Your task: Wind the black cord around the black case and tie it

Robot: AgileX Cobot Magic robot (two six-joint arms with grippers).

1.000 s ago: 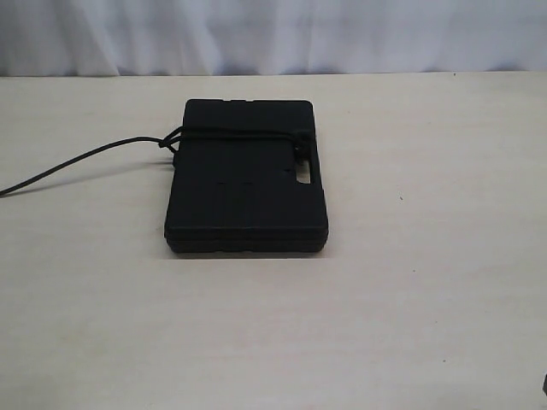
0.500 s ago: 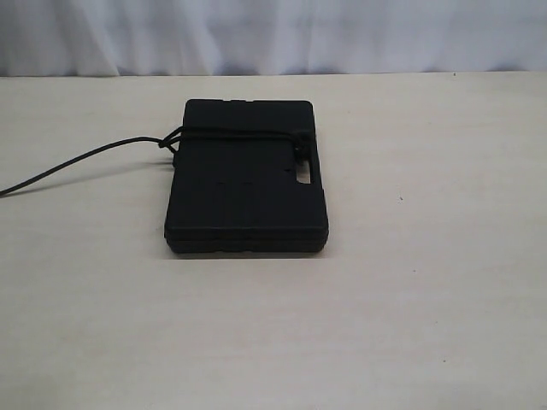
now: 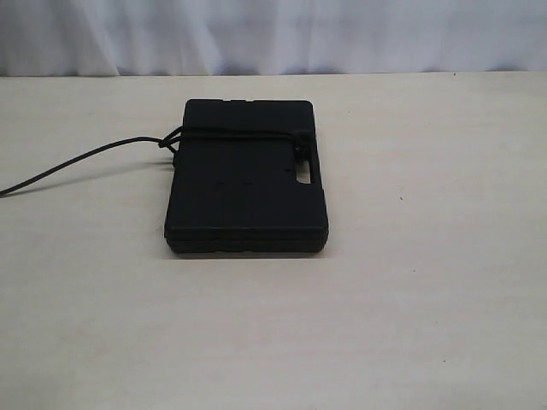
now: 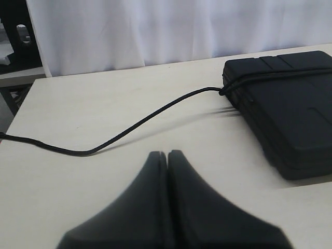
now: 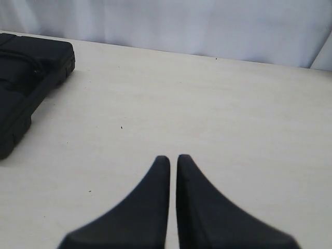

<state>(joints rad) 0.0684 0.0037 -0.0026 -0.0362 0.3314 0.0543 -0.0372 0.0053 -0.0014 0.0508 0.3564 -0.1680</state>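
The black case [image 3: 246, 192] lies flat in the middle of the table, its handle slot [image 3: 302, 177] on the right. The black cord [image 3: 85, 158] runs in from the left table edge and crosses the case's far part [image 3: 239, 132], with a knotted bunch by the slot [image 3: 300, 150]. Neither gripper shows in the exterior view. My left gripper [image 4: 167, 153] is shut and empty, hovering off the table short of the cord [image 4: 145, 118] and the case [image 4: 290, 114]. My right gripper [image 5: 173, 157] is shut to a thin slit, empty, well away from the case [image 5: 26, 78].
The pale wooden table [image 3: 427, 282] ends at a white curtain [image 3: 273, 34] along the back. A dark stand and the table's left edge [image 4: 15, 46] show in the left wrist view.
A small dark sliver at the lower right edge of the exterior view one second ago is gone. The case and cord have not moved.
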